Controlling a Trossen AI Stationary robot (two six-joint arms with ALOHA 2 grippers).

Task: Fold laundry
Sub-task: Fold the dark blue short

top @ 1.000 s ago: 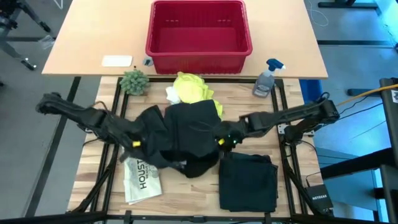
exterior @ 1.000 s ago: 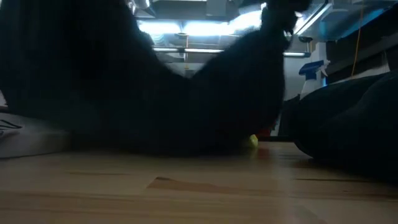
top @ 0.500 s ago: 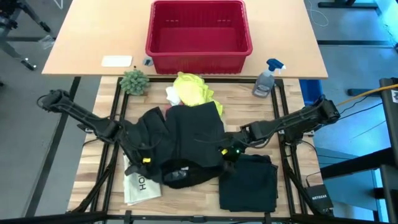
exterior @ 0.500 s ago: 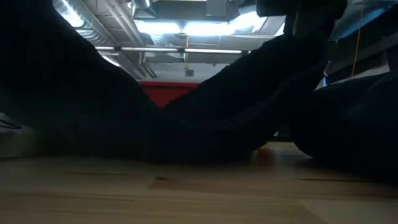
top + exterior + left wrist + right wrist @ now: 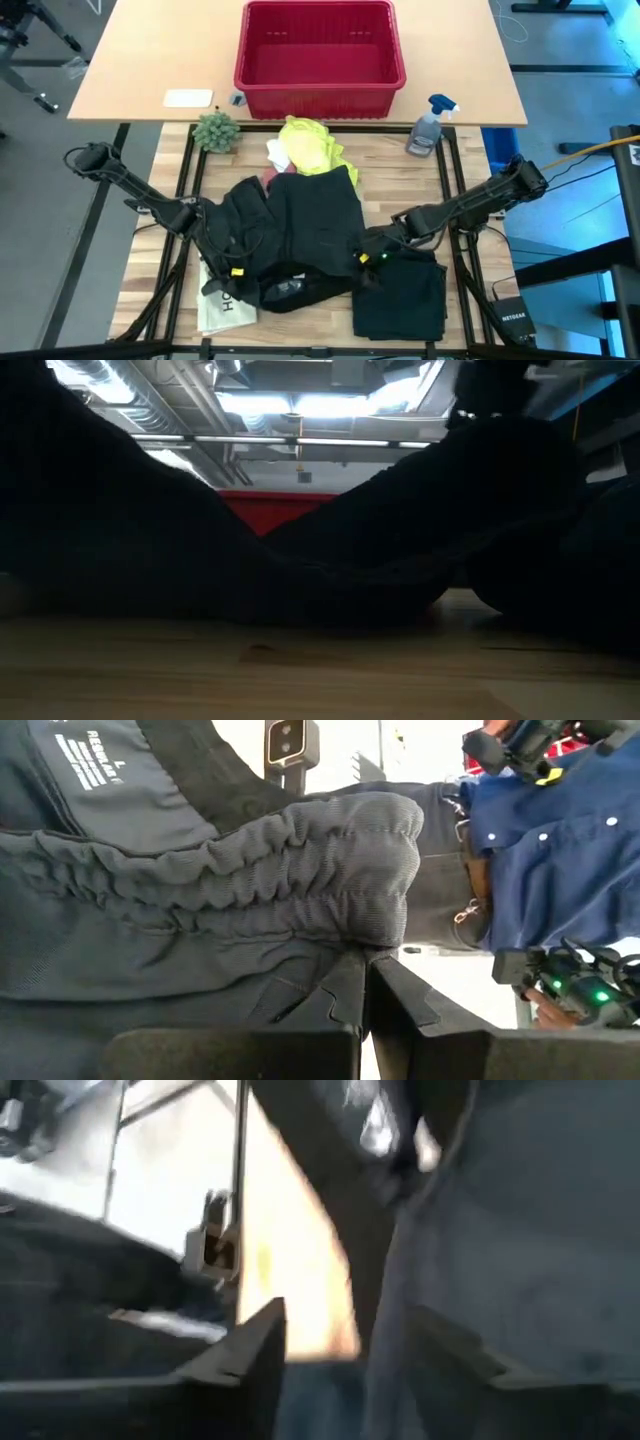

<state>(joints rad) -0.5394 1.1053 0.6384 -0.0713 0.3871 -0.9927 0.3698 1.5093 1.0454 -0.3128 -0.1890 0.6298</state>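
The black trousers (image 5: 300,232) lie spread over the middle of the table and sag across the low view (image 5: 300,575). My left gripper (image 5: 235,272) is shut on their near left part. My right gripper (image 5: 365,257) stands open at their near right edge, and a dark fold of cloth (image 5: 385,1320) runs between its fingers. The yellow T-shirt (image 5: 312,145), a small white cloth (image 5: 277,152) and a pink cloth (image 5: 268,179) lie bunched just beyond the trousers. My left gripper pinches the gathered elastic waistband (image 5: 375,932) of the trousers between its two fingers, at a bunched fold of several layers. The waistband rises clear of the table at the fingers, and the rest of the trousers lies on the wood. My right gripper has a fold of the trousers between its open fingers (image 5: 250,1355); I cannot tell whether they touch it.
A folded dark garment (image 5: 400,295) lies at the near right, right beside my right gripper. The flat white "HOUSTON" item (image 5: 218,305) lies partly under the trousers at the near left. At the far side stand a red basket (image 5: 318,55), a spray bottle (image 5: 428,125) and a small plant (image 5: 215,130).
Both grippers have gone toward the table's near edge and down, drawing the trousers with them. The trousers, hanging high a second ago, have sunk and spread flatter on the table, and their near edge now covers more of the "HOUSTON" item.
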